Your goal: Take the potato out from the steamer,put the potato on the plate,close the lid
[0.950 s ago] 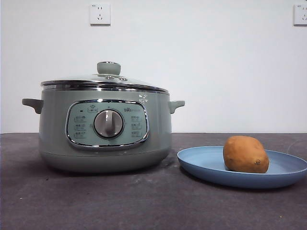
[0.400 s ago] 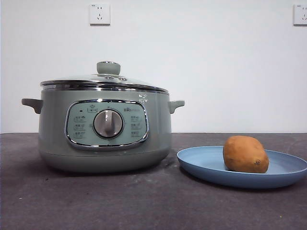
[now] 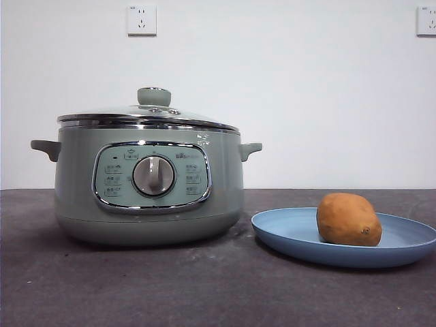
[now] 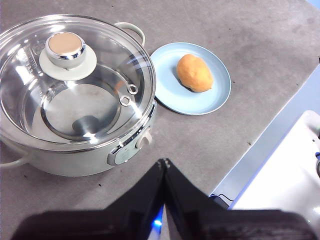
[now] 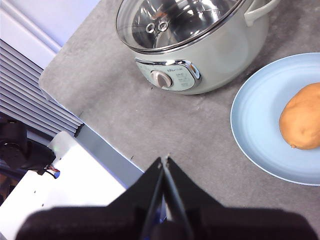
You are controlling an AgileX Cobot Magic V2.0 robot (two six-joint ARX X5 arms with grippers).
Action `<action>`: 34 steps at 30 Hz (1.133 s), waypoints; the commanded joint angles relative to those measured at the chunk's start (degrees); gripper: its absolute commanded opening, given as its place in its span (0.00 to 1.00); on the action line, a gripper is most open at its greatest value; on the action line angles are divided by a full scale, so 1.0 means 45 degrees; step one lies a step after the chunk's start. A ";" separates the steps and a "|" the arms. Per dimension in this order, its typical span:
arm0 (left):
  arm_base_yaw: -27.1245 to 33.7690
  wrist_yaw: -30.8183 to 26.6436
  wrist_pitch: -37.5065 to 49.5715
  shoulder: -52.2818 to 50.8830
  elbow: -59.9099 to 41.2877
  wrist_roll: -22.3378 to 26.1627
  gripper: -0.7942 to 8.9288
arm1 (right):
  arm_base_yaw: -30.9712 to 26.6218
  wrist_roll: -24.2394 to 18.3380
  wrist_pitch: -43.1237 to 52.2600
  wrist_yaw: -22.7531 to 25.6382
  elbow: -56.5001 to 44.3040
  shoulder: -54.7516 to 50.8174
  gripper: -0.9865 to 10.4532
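From the front, the lid (image 3: 148, 117) sat on the steamer (image 3: 148, 191) and the potato (image 3: 349, 219) lay on the plate (image 3: 293, 233). In the left wrist view, the left tool (image 4: 164, 162) hung pressed together, clear of everything. In the right wrist view, the right tool (image 5: 164, 161) did likewise. Little could go wrong; a low swing might knock the plate

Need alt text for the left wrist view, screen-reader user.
A potato lies on a blue plate beside a pale green steamer whose glass lid is on. The left gripper, jaws shut, hangs above the grey table, holding nothing.
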 commanded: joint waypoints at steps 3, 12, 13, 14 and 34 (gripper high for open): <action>-0.0015 -0.0063 -0.0005 -0.0005 -0.0015 0.0029 0.08 | 0.0010 0.0053 0.0068 0.0039 0.0034 -0.0019 0.09; 0.1991 -0.0627 0.3400 -0.1375 -0.0189 0.0738 0.08 | 0.0010 0.0053 0.0063 0.0039 0.0034 -0.0019 0.09; 0.2404 -0.0617 0.3988 -0.1763 -0.0384 0.0743 0.08 | 0.0010 0.0053 0.0063 0.0039 0.0034 -0.0019 0.09; 0.2735 -0.0622 0.4541 -0.2103 -0.0631 0.0743 0.08 | 0.0010 0.0053 0.0063 0.0039 0.0034 -0.0019 0.09; 0.5357 -0.2069 1.3818 -0.9515 -1.2944 0.0262 0.08 | 0.0010 0.0053 0.0063 0.0039 0.0034 -0.0019 0.09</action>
